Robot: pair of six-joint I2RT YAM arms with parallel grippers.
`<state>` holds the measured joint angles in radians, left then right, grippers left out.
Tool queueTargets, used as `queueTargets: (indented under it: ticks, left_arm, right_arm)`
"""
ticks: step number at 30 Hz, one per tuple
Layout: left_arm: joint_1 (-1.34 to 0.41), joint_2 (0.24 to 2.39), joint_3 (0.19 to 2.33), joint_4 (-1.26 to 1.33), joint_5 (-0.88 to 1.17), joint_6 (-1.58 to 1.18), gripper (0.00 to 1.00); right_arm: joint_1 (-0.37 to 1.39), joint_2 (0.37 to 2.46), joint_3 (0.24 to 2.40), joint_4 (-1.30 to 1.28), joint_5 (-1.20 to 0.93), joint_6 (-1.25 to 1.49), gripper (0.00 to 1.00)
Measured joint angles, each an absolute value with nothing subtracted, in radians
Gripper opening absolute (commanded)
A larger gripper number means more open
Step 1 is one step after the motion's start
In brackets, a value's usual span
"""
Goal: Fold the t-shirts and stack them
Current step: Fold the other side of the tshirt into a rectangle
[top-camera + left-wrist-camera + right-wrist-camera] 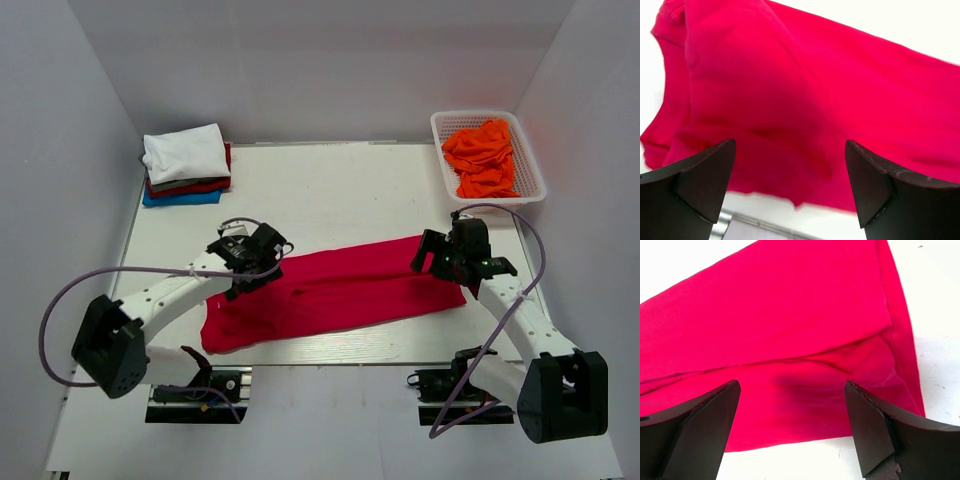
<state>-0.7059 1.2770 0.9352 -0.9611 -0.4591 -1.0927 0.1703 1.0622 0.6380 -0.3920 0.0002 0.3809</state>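
1. White-topped folded stack [186, 166] sits back left on the table [330, 190]
2. Left claw [268, 258] gapes empty over the crimson t-shirt [335, 290], a long half-folded band mid-table
3. Right claw [430, 258] hangs open too; the next move likely needs both ends gripped for a crosswise fold

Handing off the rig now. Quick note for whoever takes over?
Left gripper open, over the red t-shirt's left end. Right gripper open, over its right end. Neither holds anything.
Red t-shirt lies as a long band, apparently folded lengthwise, mid table.
Done: folded stack back left, white on top.
Left: finish folding red, stack it; orange t-shirts sit in the basket back right.
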Motion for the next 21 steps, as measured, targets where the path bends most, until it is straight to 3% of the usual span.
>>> queueTargets:
  ticks: [7, 14, 21]
  left_arm:
    - [-0.673, 1.364, 0.859, -0.889, -0.403, -1.099, 1.00]
    - [-0.676, 1.114, 0.570, -0.891, -0.268, -1.165, 1.00]
    - [-0.690, 0.948, 0.526, -0.900, -0.133, -1.195, 1.00]
  right_arm:
    - [0.170, 1.046, 0.630, -0.390, -0.020, 0.380, 0.90]
    - [0.170, 1.029, 0.617, -0.390, -0.033, 0.379, 0.90]
    - [0.170, 1.027, 0.616, -0.387, -0.037, 0.377, 0.90]
